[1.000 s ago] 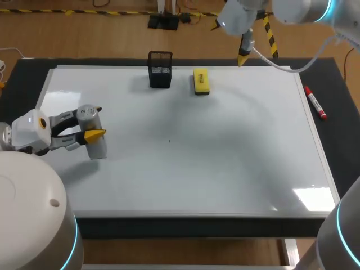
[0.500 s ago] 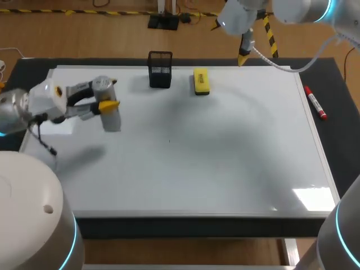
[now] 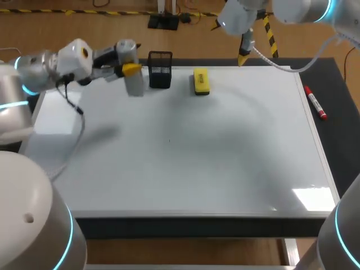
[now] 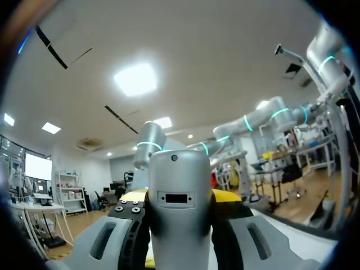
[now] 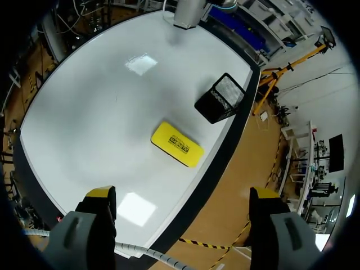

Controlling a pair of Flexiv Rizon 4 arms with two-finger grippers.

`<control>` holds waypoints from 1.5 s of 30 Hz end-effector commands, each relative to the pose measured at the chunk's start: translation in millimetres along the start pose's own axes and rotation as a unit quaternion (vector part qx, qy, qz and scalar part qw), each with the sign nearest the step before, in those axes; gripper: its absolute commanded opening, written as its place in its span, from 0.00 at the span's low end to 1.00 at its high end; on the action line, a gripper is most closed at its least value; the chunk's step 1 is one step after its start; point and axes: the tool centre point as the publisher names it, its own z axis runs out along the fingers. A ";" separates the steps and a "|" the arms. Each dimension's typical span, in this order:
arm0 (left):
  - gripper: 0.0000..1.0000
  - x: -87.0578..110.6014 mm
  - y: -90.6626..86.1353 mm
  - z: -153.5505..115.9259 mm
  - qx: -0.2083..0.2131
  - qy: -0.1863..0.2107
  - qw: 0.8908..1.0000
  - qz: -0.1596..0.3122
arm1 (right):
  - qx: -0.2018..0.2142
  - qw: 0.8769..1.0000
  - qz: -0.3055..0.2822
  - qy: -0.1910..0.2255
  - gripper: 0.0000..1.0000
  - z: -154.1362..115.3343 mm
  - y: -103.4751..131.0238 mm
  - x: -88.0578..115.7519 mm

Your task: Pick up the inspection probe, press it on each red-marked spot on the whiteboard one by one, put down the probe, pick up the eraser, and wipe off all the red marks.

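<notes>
Swinging across toward the holder (image 3: 160, 70), left gripper (image 3: 130, 68) is clamping the probe (image 3: 134, 84) just beside it; centring it upright over the opening looks wise. Right gripper (image 5: 181, 197) is hanging wide open beyond the holder.

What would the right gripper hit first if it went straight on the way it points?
Probably the yellow eraser, which lies on the whiteboard straight ahead of the open right gripper. Depth is hard to judge, so it might meet bare board beside it.
</notes>
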 end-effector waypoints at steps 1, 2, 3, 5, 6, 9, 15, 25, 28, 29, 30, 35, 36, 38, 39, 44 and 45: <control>0.00 -41.0 3.0 19.4 0.001 0.050 0.999 -0.003 | 0.001 1.000 -0.001 0.002 1.00 -0.7 -0.4 -0.3; 0.00 -44.4 2.9 21.3 0.002 0.050 0.999 -0.003 | 0.001 1.000 -0.001 0.002 1.00 -0.7 -0.4 -0.3; 0.00 -51.0 2.6 25.3 0.002 0.053 0.999 -0.002 | 0.001 1.000 -0.001 0.002 1.00 -0.7 -0.4 -0.3; 0.00 -61.0 3.4 30.9 0.001 0.058 0.998 -0.002 | 0.001 1.000 -0.001 0.002 1.00 -0.7 -0.4 -0.3; 0.00 -65.9 4.1 33.5 0.000 0.061 0.998 -0.002 | 0.001 1.000 -0.001 0.002 1.00 -0.7 -0.4 -0.3; 0.00 -79.1 6.3 39.4 -0.001 0.068 0.998 -0.004 | 0.001 1.000 -0.001 0.002 1.00 -0.7 -0.4 -0.3; 0.00 -101.4 14.6 43.4 0.003 0.076 0.997 -0.007 | 0.001 1.000 -0.001 0.002 1.00 -0.7 -0.4 -0.3; 0.00 -133.2 40.5 45.9 0.007 0.083 0.996 -0.014 | 0.001 1.000 -0.001 0.002 1.00 -0.7 -0.4 -0.3; 0.00 -140.1 48.9 46.8 0.009 0.084 0.996 -0.018 | 0.001 1.000 -0.001 0.002 1.00 -0.7 -0.4 -0.3; 0.00 -142.0 51.4 47.0 0.009 0.084 0.996 -0.018 | 0.001 1.000 -0.001 0.002 1.00 -0.7 -0.4 -0.3; 0.00 -143.8 54.1 47.1 0.010 0.085 0.996 -0.019 | 0.001 1.000 -0.001 0.002 1.00 -0.7 -0.4 -0.3; 0.00 -149.8 65.8 48.0 0.010 0.089 0.996 -0.026 | 0.001 1.000 -0.001 0.002 1.00 -0.7 -0.4 -0.3; 0.00 -151.1 67.8 47.7 0.010 0.090 0.996 -0.026 | 0.001 1.000 -0.001 0.002 1.00 -0.7 -0.4 -0.3; 0.00 -153.7 72.7 47.6 0.010 0.091 0.995 -0.028 | 0.001 1.000 -0.001 0.002 1.00 -0.7 -0.4 -0.3; 0.00 -155.0 75.1 47.1 0.010 0.091 0.995 -0.031 | 0.001 1.000 -0.001 0.002 1.00 -0.7 -0.4 -0.3; 0.00 -158.9 81.8 44.6 0.011 0.089 0.996 -0.029 | 0.001 1.000 -0.001 0.002 1.00 -0.7 -0.4 -0.3; 0.00 -159.9 82.6 44.1 0.012 0.089 0.996 -0.028 | 0.001 1.000 -0.001 0.002 1.00 -0.7 -0.4 -0.3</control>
